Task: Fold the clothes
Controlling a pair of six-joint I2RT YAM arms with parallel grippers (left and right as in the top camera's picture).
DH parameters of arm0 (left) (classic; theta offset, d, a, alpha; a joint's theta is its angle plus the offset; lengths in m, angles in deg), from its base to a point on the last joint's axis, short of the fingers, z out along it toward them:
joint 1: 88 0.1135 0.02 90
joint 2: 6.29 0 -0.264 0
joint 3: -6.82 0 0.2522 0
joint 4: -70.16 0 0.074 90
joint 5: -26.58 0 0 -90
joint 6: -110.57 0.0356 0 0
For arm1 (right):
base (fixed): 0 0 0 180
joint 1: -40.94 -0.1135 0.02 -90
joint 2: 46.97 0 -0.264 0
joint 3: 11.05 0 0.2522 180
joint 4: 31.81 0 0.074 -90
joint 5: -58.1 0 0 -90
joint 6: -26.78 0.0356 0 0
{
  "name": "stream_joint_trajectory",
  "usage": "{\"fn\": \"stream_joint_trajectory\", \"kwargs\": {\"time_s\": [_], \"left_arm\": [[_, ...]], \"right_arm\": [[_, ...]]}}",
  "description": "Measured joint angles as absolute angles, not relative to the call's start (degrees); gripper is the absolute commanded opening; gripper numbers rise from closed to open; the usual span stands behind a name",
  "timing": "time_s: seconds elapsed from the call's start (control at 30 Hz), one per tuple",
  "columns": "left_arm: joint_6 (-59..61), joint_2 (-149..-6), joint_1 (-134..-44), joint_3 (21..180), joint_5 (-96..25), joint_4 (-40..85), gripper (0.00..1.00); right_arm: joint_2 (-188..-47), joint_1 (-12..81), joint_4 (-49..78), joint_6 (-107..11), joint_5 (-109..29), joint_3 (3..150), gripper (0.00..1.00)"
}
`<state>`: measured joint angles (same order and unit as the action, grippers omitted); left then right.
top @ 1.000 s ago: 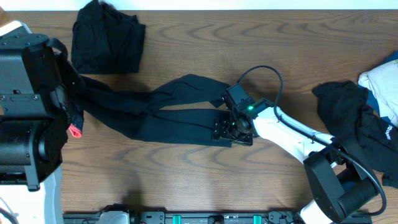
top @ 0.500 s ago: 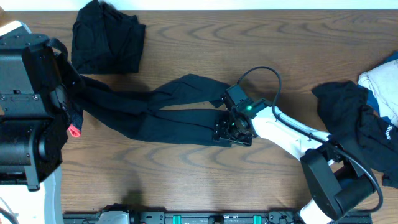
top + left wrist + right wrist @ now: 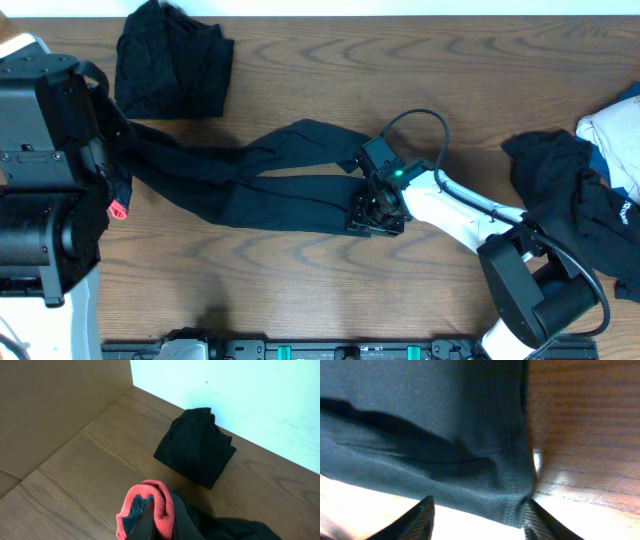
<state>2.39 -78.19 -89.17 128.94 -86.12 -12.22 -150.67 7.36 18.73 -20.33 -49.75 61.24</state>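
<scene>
A long black pair of trousers point(image 3: 270, 175) lies stretched across the table in the overhead view. Its coral-red inner band point(image 3: 119, 209) is at the left end, bunched in my left gripper point(image 3: 150, 527), which is shut on it high above the wood; the band shows clearly in the left wrist view point(image 3: 150, 505). My right gripper point(image 3: 375, 215) is at the right end of the trousers. In the right wrist view its fingers point(image 3: 480, 522) are spread open on either side of the stitched black hem point(image 3: 512, 495), low over the table.
A folded black garment point(image 3: 170, 60) lies at the back left, also in the left wrist view point(image 3: 195, 447). A pile of black point(image 3: 565, 190), white point(image 3: 610, 135) and blue clothes sits at the right edge. A cardboard wall point(image 3: 45, 405) stands at the left.
My right arm has shifted slightly and its gripper has edged a little along the trouser hem. The left gripper and the trousers have stayed in place.
</scene>
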Motion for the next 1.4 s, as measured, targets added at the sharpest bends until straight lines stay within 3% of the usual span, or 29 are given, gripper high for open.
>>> {"fn": "stream_joint_trajectory", "kwargs": {"time_s": [0.03, 0.13, 0.53, 0.7, 1.0, 1.4], "left_arm": [[2.4, -78.2, -89.2, 128.9, -86.1, -12.2, 0.07], [2.4, -78.2, -89.2, 128.9, -86.1, -12.2, 0.07], [2.4, -78.2, -89.2, 128.9, -86.1, -12.6, 0.07], [2.4, -78.2, -89.2, 128.9, -84.8, -12.7, 0.06], [2.4, -77.8, -89.2, 128.9, -76.2, -12.5, 0.06], [2.4, -70.3, -89.2, 128.9, -59.8, -12.5, 0.06]], "right_arm": [[-150.7, 7.2, 18.7, -20.3, -49.9, 61.2, 0.4], [-151.0, 6.9, 18.8, -20.1, -49.9, 61.2, 0.01], [-151.0, 7.0, 18.3, -20.1, -47.7, 61.2, 0.01], [-144.4, 7.6, 21.5, -22.1, -43.4, 62.7, 0.01], [-126.0, 12.5, 28.8, -25.3, -35.7, 72.1, 0.01], [-116.0, 20.1, 31.4, -28.4, -28.5, 76.0, 0.01]]}}
